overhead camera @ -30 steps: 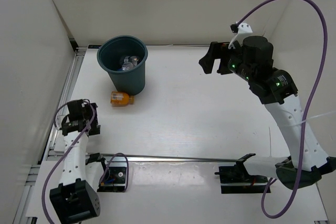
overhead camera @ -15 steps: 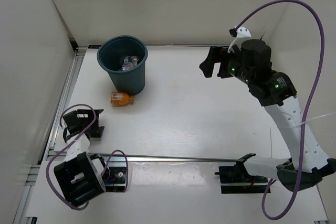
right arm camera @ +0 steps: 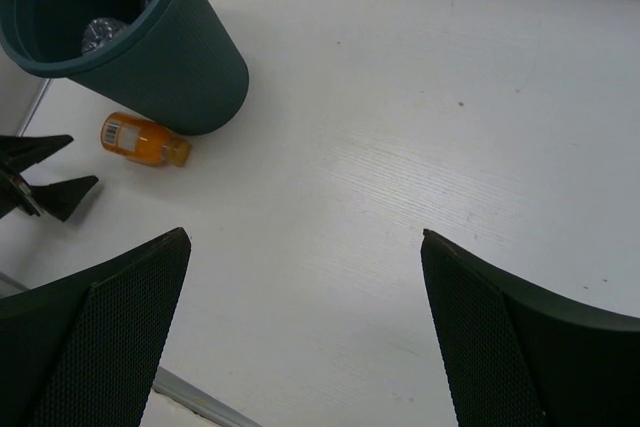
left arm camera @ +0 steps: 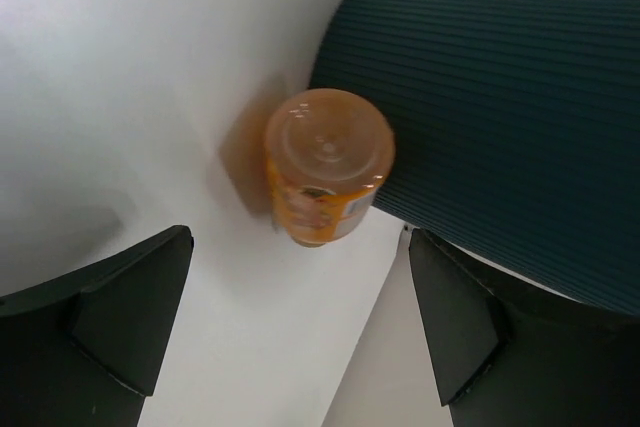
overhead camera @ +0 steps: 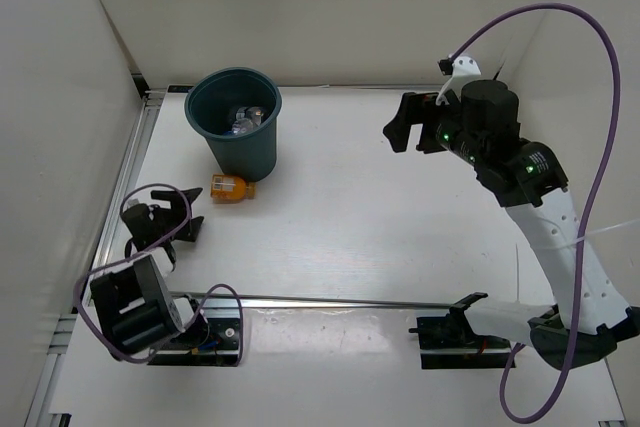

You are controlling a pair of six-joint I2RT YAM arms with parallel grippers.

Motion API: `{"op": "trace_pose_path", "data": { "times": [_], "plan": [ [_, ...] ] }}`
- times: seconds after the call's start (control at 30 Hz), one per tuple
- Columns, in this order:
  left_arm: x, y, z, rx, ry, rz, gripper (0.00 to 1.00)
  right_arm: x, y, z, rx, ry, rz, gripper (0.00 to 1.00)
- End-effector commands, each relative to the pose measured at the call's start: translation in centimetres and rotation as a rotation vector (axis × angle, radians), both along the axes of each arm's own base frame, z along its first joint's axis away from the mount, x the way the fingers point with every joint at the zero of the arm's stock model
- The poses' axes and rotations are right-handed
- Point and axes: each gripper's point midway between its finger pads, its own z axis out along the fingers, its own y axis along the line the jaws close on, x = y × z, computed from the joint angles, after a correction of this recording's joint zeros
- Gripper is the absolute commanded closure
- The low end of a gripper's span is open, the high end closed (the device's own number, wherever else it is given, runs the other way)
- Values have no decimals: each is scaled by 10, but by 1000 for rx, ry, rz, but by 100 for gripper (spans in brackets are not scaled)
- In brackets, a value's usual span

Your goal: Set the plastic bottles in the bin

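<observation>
One spread left hand (overhead camera: 190,210) sits low, facing orange bottle (overhead camera: 228,188).

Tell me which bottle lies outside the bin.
The short orange bottle: it lies on its side on the table beside the base of the bin, in front of the open left gripper. The other bottles visible sit inside the bin.

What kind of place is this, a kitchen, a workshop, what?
Probably a robotics lab test cell: a white table boxed in by plain white walls, a left arm and a right arm mounted at its near edge, and a teal bin and an orange bottle as props.
</observation>
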Motion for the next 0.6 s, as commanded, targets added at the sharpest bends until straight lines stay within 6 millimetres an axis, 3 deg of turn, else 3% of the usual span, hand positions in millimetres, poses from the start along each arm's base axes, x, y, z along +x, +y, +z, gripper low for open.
{"op": "trace_pose_path", "data": {
  "times": [0.0,0.03,0.3,0.57],
  "plan": [
    [30,-13,33,24,-112,-99,0,0,-6,3,-14,-31,-14,1],
    [35,-23,29,15,-96,-132,0,0,-6,3,-14,-31,-14,1],
    [73,-36,46,37,-118,-160,0,0,-10,-2,-32,-30,-28,1],
    [81,-50,40,25,-78,-171,0,1,-13,2,-45,-48,-30,1]
  ]
}}
